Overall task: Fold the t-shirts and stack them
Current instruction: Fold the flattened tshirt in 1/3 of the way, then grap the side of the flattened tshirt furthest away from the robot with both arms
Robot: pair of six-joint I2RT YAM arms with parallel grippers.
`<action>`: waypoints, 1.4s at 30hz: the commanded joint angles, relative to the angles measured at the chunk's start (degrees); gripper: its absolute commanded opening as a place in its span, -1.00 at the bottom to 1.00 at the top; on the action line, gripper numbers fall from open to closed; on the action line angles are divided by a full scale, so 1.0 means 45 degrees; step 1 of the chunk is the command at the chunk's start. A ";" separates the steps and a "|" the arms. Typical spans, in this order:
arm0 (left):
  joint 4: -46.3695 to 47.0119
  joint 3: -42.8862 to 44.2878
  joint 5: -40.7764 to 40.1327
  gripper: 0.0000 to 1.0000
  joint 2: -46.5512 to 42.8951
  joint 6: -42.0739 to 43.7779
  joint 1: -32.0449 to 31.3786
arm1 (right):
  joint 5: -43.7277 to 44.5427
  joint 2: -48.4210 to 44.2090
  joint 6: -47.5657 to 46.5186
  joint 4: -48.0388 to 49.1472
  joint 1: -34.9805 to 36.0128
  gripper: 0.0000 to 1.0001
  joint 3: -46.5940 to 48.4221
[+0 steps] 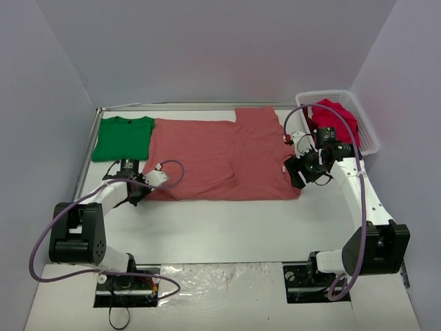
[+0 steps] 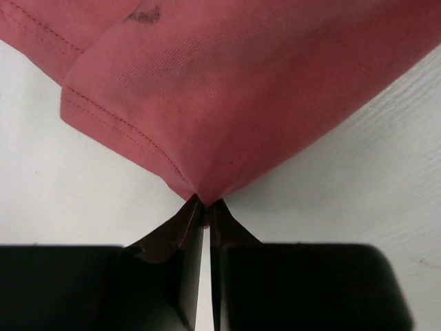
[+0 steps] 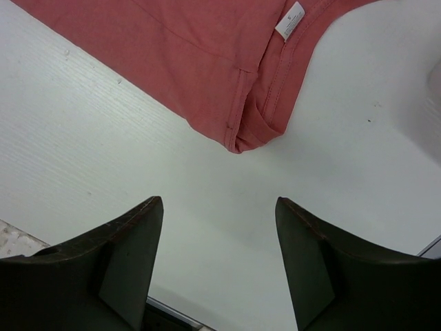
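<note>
Well, my left hand [image 2: 205,208] is pinched shut on only the very tip of a hem corner of the dusty salmon-pink cotton t-shirt [image 1: 220,162]. The shirt lies spread flat across the middle of the white tabletop [image 1: 227,227], toward its far edge. My right hand [image 3: 219,203] hangs wide apart and holds nothing, just off the shirt's collar end. With so little cloth in that pinch, I judge a pull could slip it free. Lifting one side alone would drag the shirt askew.
</note>
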 commanded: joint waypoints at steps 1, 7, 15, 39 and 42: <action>-0.0127 0.0427 0.0082 -0.95 0.0143 0.0068 -0.0078 | 0.0232 0.0384 0.0072 -0.0681 -0.0039 0.25 -0.0002; -0.0421 0.0584 0.0395 -0.95 0.0085 0.0029 -0.0058 | 0.0740 0.1342 -0.0220 -0.1384 0.0059 0.24 -0.0022; -0.0382 0.0623 0.0395 -0.95 -0.0091 -0.0205 -0.0078 | 0.1091 0.2474 -0.1235 -0.2419 0.0098 0.05 -0.0158; -0.0206 0.0487 0.0629 -0.95 -0.0462 -0.0791 -0.0078 | 0.1306 0.6848 -0.0807 -0.0955 0.0468 -0.03 0.1521; -0.0167 0.0447 0.0630 -0.95 -0.0501 -0.0811 -0.0097 | 0.1307 0.7026 -0.0670 -0.0955 0.0761 -0.06 0.1580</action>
